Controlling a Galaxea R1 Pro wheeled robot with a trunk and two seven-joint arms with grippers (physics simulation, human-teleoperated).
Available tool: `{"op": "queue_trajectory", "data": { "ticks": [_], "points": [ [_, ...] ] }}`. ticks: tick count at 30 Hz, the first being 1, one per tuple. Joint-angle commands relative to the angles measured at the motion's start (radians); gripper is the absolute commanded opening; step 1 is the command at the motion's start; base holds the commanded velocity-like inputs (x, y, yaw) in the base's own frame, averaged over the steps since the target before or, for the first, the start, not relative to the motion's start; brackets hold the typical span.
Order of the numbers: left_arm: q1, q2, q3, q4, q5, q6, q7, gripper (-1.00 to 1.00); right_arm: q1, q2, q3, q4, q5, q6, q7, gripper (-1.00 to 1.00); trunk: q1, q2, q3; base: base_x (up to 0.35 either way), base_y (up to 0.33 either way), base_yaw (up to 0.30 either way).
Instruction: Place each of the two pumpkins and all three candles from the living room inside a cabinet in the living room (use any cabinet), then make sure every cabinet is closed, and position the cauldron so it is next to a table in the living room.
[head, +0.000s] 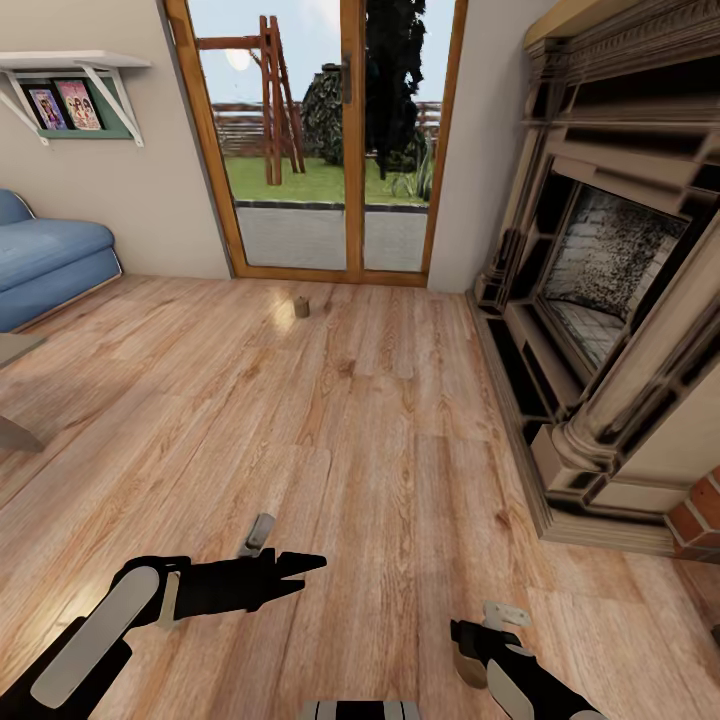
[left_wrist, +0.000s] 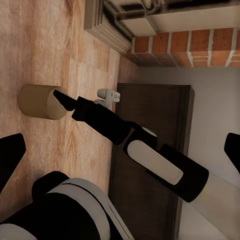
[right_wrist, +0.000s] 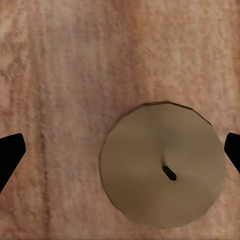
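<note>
A stubby tan candle (right_wrist: 162, 165) stands upright on the wood floor, seen from straight above with its dark wick showing. My right gripper (right_wrist: 120, 152) hangs open above it, the candle lying nearer one fingertip than the other. In the head view that candle (head: 468, 668) sits under the right gripper (head: 470, 640) at the bottom right. The left wrist view shows this candle (left_wrist: 40, 101) at the tip of the right arm, with the dark brown cabinet (left_wrist: 150, 165) beyond. A second candle (head: 301, 307) stands far off near the glass doors. My left gripper (head: 300, 575) is open and holds nothing.
A large stone fireplace (head: 600, 300) fills the right side, with brickwork (head: 700, 520) at its near corner. Glass doors (head: 330, 140) stand ahead, a blue sofa (head: 40, 260) at the left under a wall shelf (head: 70, 100). Wood floor (head: 360, 430) stretches between.
</note>
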Motion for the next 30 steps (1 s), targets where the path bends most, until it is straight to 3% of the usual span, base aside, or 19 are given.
{"op": "queue_trajectory", "data": {
  "ticks": [1, 8, 30],
  "points": [
    [-0.001, 0.001, -0.001, 0.000, -0.001, 0.001, -0.002, 1.00, 0.000, -0.001, 0.008, -0.002, -0.007, 0.002, -0.007, 1.00, 0.000, 0.000, -0.001, 0.000, 0.000, 0.000],
    [0.000, 0.000, -0.001, 0.000, -0.001, 0.001, -0.003, 1.00, 0.000, -0.002, 0.007, 0.003, -0.008, -0.017, -0.010, 1.00, 0.003, -0.002, -0.024, 0.000, 0.000, 0.000],
    [0.000, 0.000, -0.001, 0.000, -0.001, 0.001, -0.003, 1.00, 0.000, -0.008, 0.002, 0.013, -0.013, -0.030, -0.021, 1.00, 0.003, -0.002, -0.028, 0.000, 0.000, 0.000]
  ]
}}
